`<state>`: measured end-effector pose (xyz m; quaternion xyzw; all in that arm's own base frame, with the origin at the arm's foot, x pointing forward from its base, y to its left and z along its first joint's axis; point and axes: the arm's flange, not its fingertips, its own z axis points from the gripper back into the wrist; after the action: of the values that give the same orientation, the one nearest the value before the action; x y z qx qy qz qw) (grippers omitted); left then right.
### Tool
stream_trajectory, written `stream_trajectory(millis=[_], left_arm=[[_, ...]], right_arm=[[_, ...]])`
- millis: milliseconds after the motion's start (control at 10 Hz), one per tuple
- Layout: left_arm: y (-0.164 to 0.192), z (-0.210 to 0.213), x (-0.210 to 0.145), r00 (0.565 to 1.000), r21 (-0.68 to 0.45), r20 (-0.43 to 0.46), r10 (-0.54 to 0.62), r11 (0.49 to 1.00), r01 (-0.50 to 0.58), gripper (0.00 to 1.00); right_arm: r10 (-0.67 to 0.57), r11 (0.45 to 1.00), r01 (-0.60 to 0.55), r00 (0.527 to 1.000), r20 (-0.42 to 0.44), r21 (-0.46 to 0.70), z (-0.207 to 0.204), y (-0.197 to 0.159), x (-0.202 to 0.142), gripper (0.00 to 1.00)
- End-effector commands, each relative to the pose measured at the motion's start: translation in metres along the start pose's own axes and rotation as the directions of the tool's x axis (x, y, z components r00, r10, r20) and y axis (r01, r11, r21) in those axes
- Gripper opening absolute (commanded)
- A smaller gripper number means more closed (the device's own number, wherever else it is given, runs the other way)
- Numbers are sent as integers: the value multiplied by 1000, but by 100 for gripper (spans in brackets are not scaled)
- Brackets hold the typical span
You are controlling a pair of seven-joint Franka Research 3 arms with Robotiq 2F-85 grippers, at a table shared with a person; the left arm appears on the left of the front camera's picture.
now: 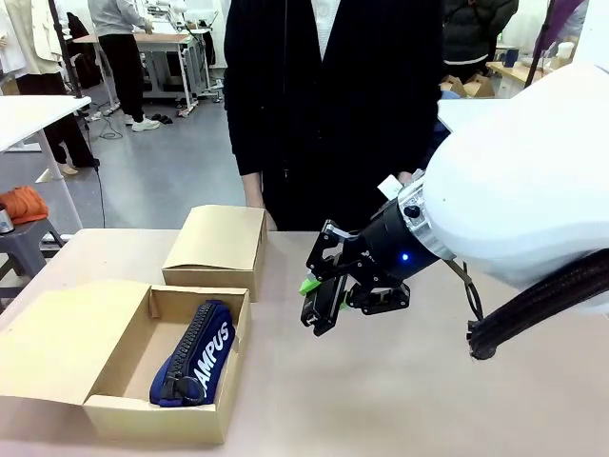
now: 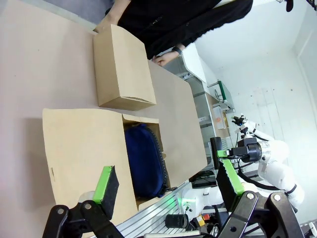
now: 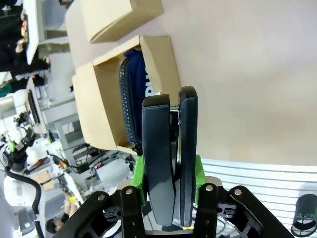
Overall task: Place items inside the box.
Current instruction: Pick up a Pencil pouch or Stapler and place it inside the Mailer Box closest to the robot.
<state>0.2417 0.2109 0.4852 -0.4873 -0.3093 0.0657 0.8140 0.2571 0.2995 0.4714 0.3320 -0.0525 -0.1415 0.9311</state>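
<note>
Within right end effector (image 1: 322, 303): black stapler (image 3: 159, 153) clamped | box (image 1: 152, 419) left, apart

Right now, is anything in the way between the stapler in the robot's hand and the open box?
Nothing visible. Only bare table lies between the black stapler in the right hand and the open box. The navy pencil case inside leaves free floor beside it. The closed box sits farther back.
</note>
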Motion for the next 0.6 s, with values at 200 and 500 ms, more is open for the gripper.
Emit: stream_trajectory(millis=[200, 500], left_arm=[[-1, 0, 0, 1000, -19, 12, -15, 1000, 15, 100], [-1, 0, 0, 1000, -19, 12, -15, 1000, 15, 100]], right_arm=[[70, 996, -73, 997, 43, 51, -59, 47, -18, 42], [169, 986, -169, 986, 11, -7, -137, 132, -40, 42]])
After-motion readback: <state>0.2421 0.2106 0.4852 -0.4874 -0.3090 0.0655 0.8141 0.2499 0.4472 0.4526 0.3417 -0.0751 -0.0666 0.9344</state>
